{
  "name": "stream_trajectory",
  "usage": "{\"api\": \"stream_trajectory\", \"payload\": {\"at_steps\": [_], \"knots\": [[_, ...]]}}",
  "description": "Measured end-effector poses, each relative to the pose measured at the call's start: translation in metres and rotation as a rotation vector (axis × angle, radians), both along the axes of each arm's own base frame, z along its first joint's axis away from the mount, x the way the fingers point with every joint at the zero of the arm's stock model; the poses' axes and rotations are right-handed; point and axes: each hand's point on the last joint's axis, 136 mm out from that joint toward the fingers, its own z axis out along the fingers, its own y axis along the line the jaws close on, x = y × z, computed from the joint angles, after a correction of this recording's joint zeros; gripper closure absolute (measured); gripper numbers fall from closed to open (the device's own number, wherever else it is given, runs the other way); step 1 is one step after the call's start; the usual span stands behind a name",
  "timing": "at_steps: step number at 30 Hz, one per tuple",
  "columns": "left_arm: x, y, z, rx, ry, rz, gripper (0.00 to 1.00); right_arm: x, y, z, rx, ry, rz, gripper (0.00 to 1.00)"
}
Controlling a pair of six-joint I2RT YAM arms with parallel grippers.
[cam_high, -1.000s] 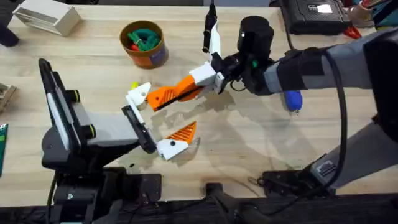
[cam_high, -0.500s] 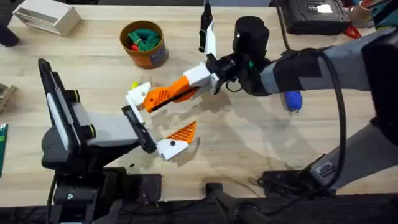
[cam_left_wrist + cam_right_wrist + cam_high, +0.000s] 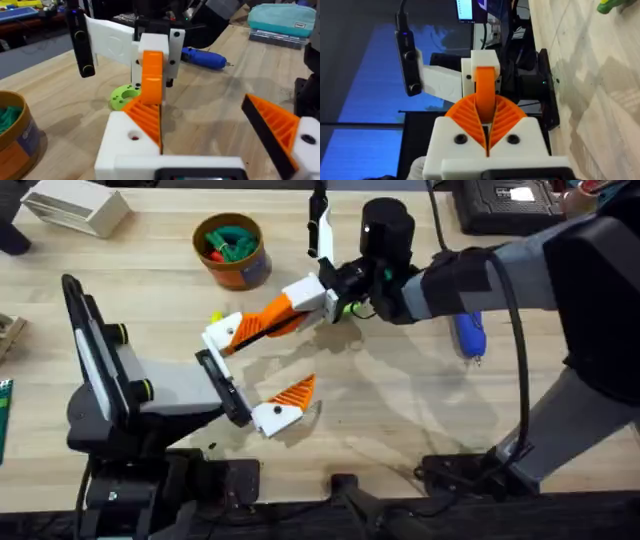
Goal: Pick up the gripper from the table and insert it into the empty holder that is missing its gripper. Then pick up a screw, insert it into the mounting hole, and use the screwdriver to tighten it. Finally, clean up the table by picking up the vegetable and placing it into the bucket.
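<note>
We see our right gripper (image 3: 290, 308) clamping the small orange ribbed plastic gripper (image 3: 262, 323) against the white angular plastic holder (image 3: 222, 335); our left gripper (image 3: 248, 373) gapes wide.

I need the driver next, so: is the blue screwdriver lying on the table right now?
Yes, the blue screwdriver lies flat on the wooden table, with no gripper holding it.
</note>
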Motion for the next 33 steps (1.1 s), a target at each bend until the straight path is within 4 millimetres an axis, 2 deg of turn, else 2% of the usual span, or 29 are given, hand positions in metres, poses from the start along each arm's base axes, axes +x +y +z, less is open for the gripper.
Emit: {"api": "stream_trajectory", "payload": {"at_steps": [33], "knots": [[0.0009,0.0005,0.0000,-0.002,0.003,0.006,0.016,-0.0004,0.0051,-0.0008,-0.010,0.024,0.034,0.986]]}}
